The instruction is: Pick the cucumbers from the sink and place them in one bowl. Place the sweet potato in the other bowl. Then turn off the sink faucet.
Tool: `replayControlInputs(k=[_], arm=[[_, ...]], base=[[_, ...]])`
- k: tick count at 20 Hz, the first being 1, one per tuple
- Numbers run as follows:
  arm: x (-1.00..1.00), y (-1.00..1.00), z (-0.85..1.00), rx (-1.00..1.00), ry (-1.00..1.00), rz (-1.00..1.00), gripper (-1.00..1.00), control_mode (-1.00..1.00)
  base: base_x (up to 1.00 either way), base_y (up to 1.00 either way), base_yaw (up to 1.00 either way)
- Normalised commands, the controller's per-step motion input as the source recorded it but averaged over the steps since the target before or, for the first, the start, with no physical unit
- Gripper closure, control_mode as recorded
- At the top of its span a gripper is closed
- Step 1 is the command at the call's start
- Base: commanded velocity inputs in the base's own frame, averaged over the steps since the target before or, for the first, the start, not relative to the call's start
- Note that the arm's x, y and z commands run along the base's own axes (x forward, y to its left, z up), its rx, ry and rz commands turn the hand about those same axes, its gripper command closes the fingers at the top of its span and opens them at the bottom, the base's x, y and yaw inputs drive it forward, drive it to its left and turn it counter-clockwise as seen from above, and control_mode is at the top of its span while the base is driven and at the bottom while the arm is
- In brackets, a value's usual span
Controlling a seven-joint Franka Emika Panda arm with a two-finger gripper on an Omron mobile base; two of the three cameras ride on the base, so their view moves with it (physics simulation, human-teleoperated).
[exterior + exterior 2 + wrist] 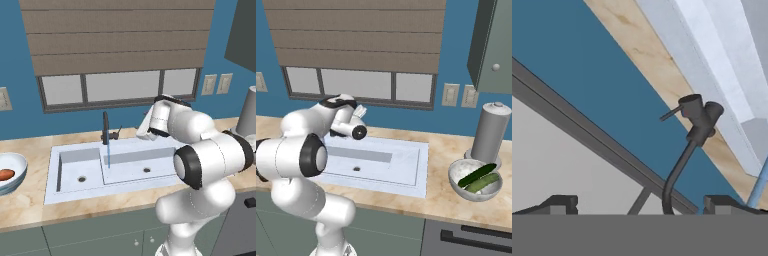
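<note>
Blue wall [15,60], window [120,85] w/ brown blind [117,35], beige counter [446,200], grey cabinets [100,235]

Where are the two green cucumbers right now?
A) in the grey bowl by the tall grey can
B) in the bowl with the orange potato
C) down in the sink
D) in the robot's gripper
A: both cucumbers lie in the grey bowl beside the tall grey can.

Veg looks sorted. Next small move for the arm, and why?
Probably ease the open gripper toward the faucet lever. Both cucumbers lie in the grey bowl, the sweet potato sits in the white bowl, and water is running into the sink, so only the shutoff remains.
</note>
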Motion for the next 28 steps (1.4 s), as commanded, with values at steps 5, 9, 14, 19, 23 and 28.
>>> replayControlInputs(k=[5, 9, 14, 19, 23, 28], arm=[[0.13, 0.10, -0.16, 0.00, 0.00, 0.00, -1.00, -1.00], [0.16, 0.08, -0.17, 0.00, 0.00, 0.00, -1.00, -1.00], [0.18, 0.05, -0.10, 0.00, 0.00, 0.00, -1.00, -1.00], [0.19, 0.01, -0.07, 0.00, 0.00, 0.00, -1.00, -1.00], [0.17, 0.05, -0.07, 0.00, 0.00, 0.00, -1.00, -1.00], [0.15, 0.10, -0.10, 0.00, 0.00, 0.00, -1.00, -1.00]], base=[[0.00, 0.00, 0.00], [0.00, 0.00, 0.00], [0.00, 0.00, 0.00], [0.00, 0.00, 0.00], [0.00, 0.00, 0.00], [0.00, 0.00, 0.00]])
